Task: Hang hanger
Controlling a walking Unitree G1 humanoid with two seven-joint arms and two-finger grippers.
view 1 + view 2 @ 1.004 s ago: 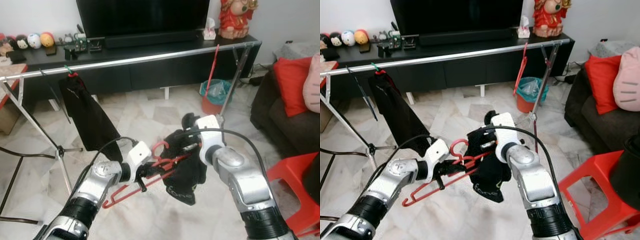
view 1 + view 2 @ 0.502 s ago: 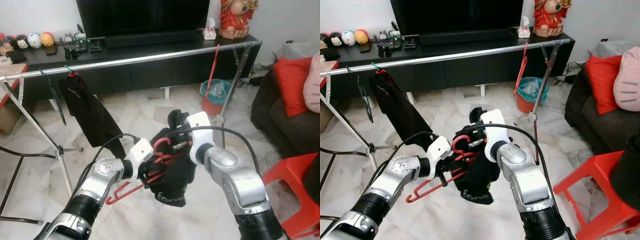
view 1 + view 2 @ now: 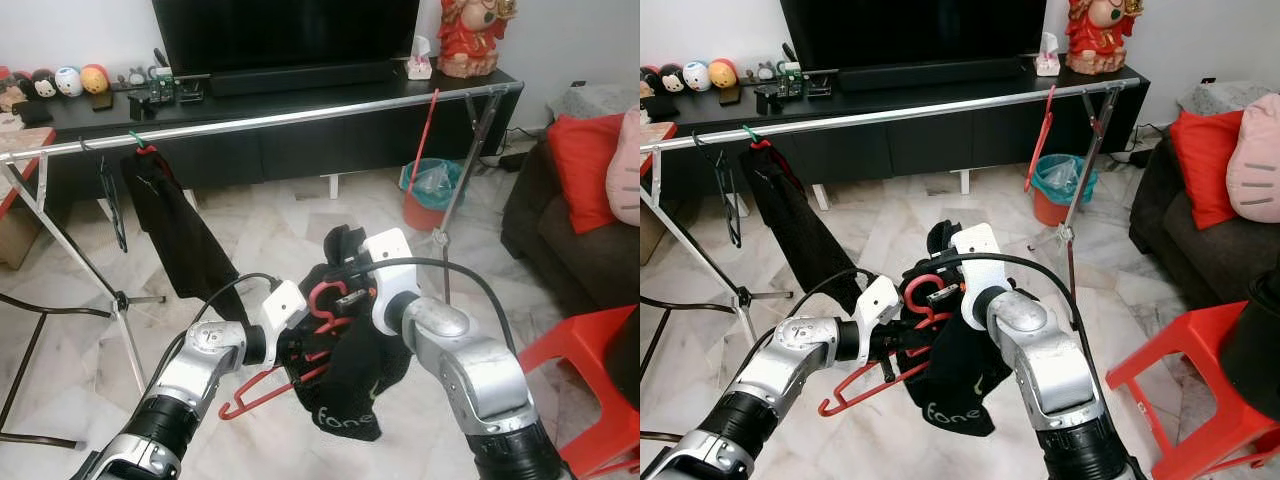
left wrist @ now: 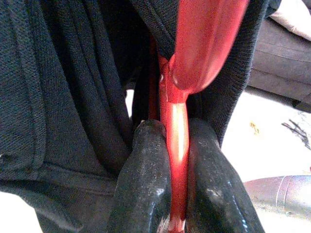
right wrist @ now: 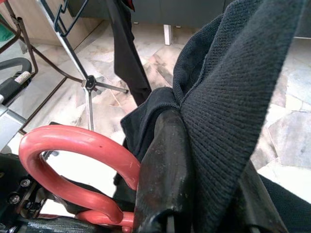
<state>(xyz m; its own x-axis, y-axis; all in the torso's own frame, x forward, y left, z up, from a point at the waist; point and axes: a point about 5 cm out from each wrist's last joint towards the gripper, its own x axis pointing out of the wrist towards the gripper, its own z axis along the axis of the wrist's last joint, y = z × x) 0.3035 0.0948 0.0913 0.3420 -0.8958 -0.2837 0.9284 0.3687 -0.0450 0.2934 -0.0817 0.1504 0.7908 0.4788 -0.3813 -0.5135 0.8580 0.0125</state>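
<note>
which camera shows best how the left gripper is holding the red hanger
The left wrist view: both black fingers pinch the red hanger between them. The eye views show the left gripper small, half hidden by the black garment.

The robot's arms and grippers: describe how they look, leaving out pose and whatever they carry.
Both arms are silver metal with rounded, glossy shells and a black ribbed band lower down. Each wrist carries a white boxy housing, and a thin black cable loops from it back along the arm. The left gripper and right gripper have long black fingers with a smooth, slightly shiny, rounded surface.
</note>
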